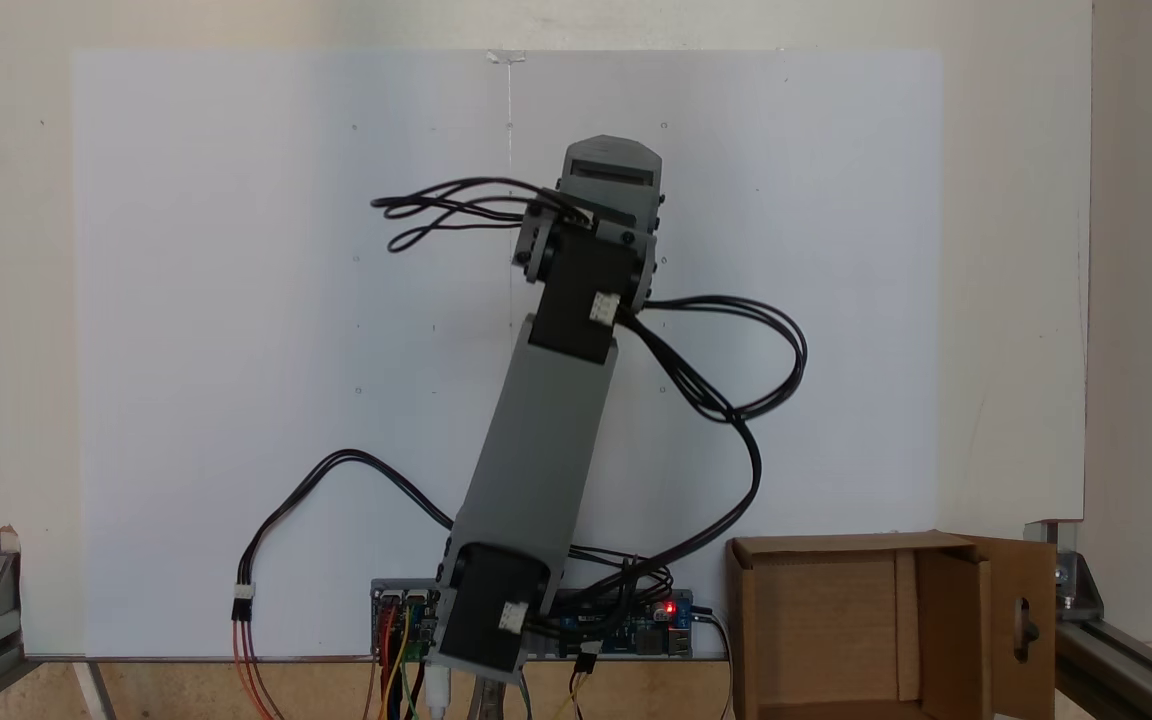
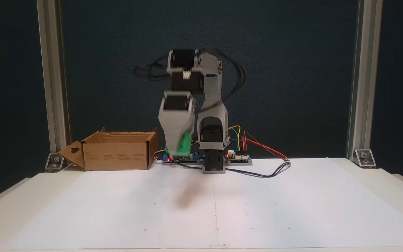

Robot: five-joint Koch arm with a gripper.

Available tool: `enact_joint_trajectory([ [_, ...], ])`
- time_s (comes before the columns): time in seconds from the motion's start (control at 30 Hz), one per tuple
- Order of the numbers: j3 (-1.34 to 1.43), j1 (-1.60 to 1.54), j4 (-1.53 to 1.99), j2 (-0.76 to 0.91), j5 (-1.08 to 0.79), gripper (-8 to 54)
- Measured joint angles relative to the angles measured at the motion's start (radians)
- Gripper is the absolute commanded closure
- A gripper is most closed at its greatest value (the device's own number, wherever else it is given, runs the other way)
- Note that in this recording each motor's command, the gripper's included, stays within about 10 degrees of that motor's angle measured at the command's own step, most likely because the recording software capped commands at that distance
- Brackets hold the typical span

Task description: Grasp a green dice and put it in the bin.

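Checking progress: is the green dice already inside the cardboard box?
No, the green dice is up in the gripper, above the table and beside the box.

A dark wall [image 2: 292, 52] stands behind a white table [image 2: 327, 210], flanked by two aluminium posts [image 2: 357, 80].

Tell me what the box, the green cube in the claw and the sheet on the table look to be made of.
The box: brown corrugated cardboard, matte, with folded flaps and a cut-out handle hole. The green cube: probably plastic, bright even green; motion blur hides its surface. The sheet: apparently white paper, flat and matte, with a faint seam down the middle.
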Motion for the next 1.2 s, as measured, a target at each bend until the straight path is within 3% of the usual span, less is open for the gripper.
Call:
enact_joint_trajectory([
  [0.3, 0.0, 0.161, 0.034, 0.066, -0.002, 33.5],
  [1.2, 0.0, 1.378, 0.032, 0.055, -0.255, 33.5],
])
